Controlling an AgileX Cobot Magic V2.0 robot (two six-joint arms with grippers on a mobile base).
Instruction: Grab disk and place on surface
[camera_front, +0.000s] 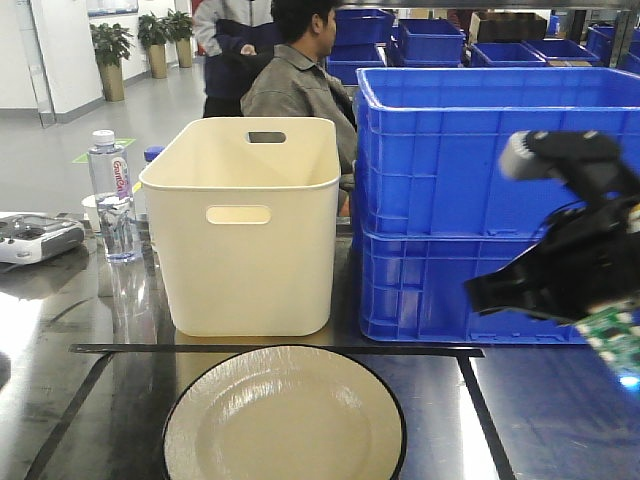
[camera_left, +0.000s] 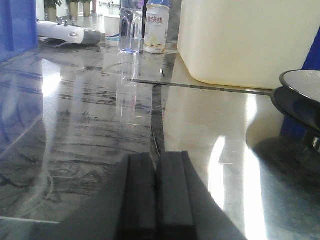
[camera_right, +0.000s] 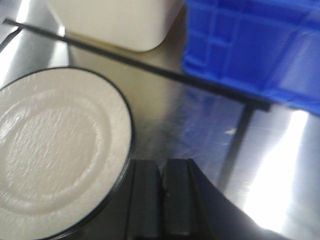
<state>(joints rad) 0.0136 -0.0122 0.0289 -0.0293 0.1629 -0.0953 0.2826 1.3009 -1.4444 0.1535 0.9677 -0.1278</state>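
The disk (camera_front: 285, 415) is a cream plate with a thin black rim. It sits raised above the surface (camera_front: 540, 420), a glossy dark tabletop marked with black tape lines, at the front centre. My right gripper (camera_right: 161, 162) is shut with nothing in it and hovers just past the disk's (camera_right: 55, 150) right edge. In the front view that right gripper (camera_front: 478, 290) hangs at the right, above the surface. My left gripper (camera_left: 157, 156) is shut and empty, low over the surface (camera_left: 90, 125), and the disk's rim (camera_left: 300, 87) shows off to its right.
A cream bin (camera_front: 250, 225) stands just behind the disk, with stacked blue crates (camera_front: 470, 200) to its right. A water bottle (camera_front: 113, 195) and a grey controller (camera_front: 35, 237) sit at the far left. A person (camera_front: 300, 70) sits behind the bin.
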